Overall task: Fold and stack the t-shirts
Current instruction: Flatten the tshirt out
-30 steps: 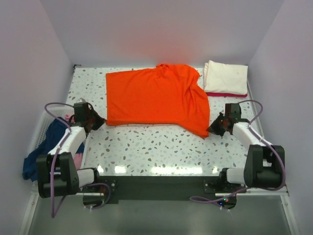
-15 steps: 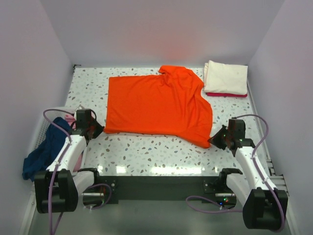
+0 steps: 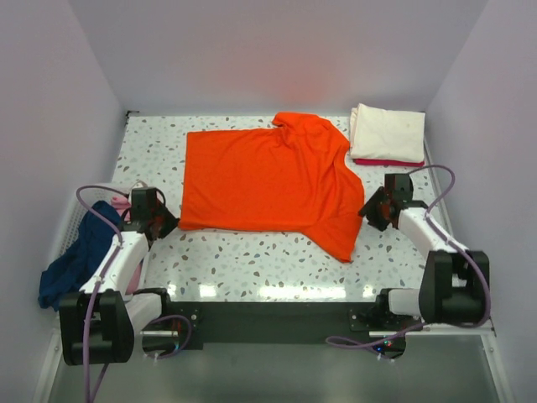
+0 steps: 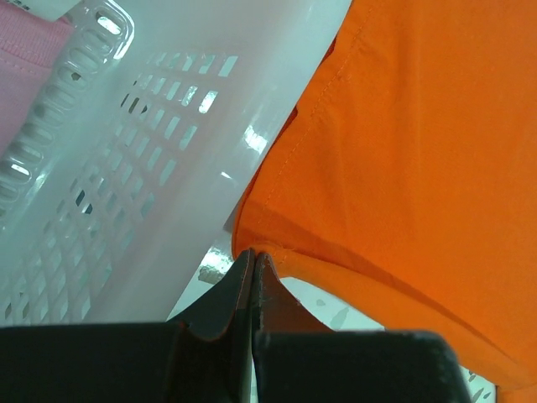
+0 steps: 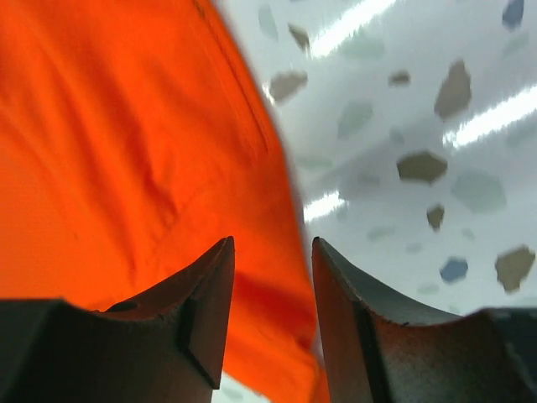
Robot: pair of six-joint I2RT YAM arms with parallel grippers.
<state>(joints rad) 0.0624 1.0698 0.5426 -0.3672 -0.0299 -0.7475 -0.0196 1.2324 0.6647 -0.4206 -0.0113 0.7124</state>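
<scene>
Keeps the left gripper (image 3: 161, 221) clamped on the near-left corner of the orange t-shirt (image 3: 268, 180), by the left edge of the table (image 3: 252, 256). Leaves it spread flat mid-table. Just now starts to close again at the right: right gripper (image 3: 375, 210) parted, empty, near-right corner dropped slack. Probably goes on spreading; gripping the right edge next.

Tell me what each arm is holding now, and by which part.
The left fingers, shut, pinch the orange t-shirt at its near-left hem corner. The right fingers stand open over the shirt's edge and hold nothing.
</scene>
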